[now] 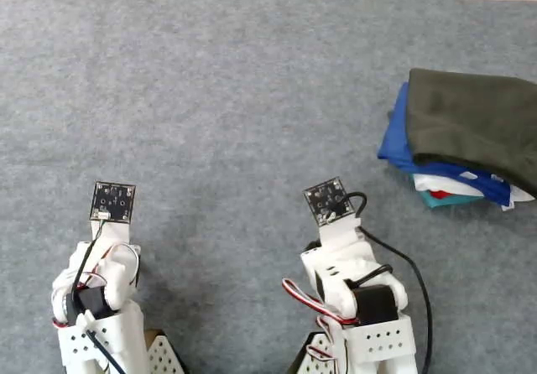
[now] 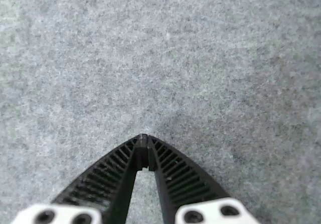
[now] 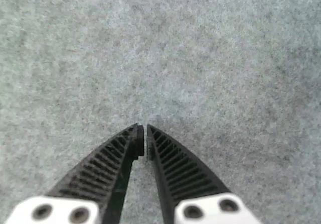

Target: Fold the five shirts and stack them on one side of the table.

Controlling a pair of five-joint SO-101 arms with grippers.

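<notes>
Shirt stack (image 1: 461, 139) sitting at the desk's (image 1: 252, 97) right edge.
Left gripper (image 2: 144, 139) and right gripper (image 3: 145, 130) are hanging pressed together, empty, by the near edge, apparently parked because the folding looks finished.

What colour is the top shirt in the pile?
The top folded shirt is dark olive green; the high view shows it best.

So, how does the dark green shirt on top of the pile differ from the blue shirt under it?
The dark green shirt lies on top of the pile; the blue shirt lies beneath it. The dark green shirt shows its broad upper face; the blue shirt shows only a narrow band at the pile's edges. Both are folded and belong to one pile at the right side of the table in the high view.
</notes>
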